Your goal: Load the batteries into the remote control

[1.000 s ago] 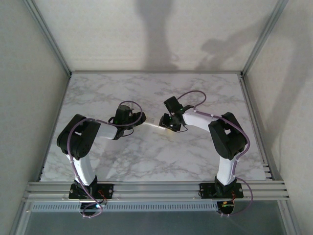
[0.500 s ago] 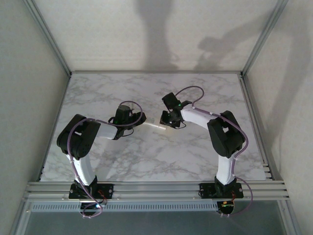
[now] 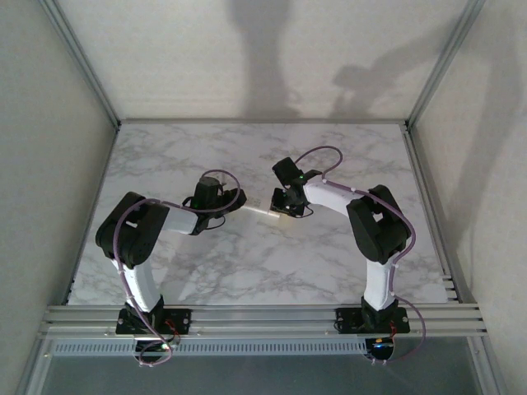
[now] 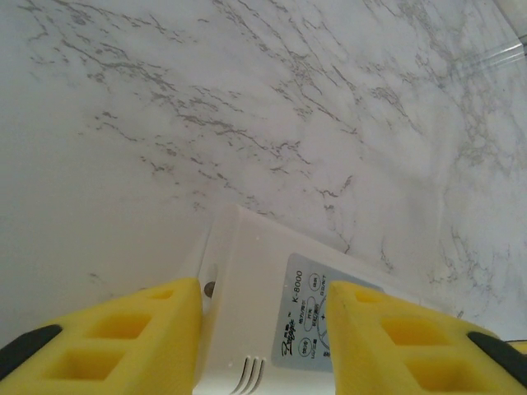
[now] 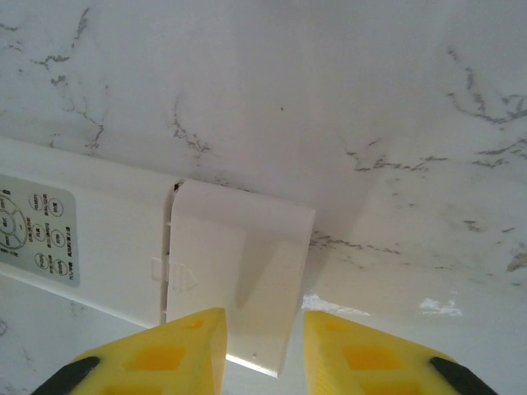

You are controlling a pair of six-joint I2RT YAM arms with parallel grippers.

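The white remote control (image 3: 262,211) is held off the marble table (image 3: 247,263) by my left gripper (image 3: 230,204). In the left wrist view its yellow fingers (image 4: 156,321) clamp the remote control (image 4: 255,263) beside its grey button label (image 4: 309,317). In the right wrist view the remote control (image 5: 99,222) shows its back cover (image 5: 239,263), slid partly outward with a gap at the seam. My right gripper (image 5: 263,321) hovers at the cover's end, fingers a little apart and gripping nothing. The right gripper (image 3: 286,204) meets the remote's right tip. The batteries are out of view.
Grey aluminium rails (image 3: 263,317) run along the table's near edge. Light walls enclose the table on the left, back and right. The right arm's elbow (image 3: 379,226) stands over the right half of the table.
The right gripper has shifted slightly left and back onto the remote's end, and its elbow has swung left. The left arm has kept still with the remote.
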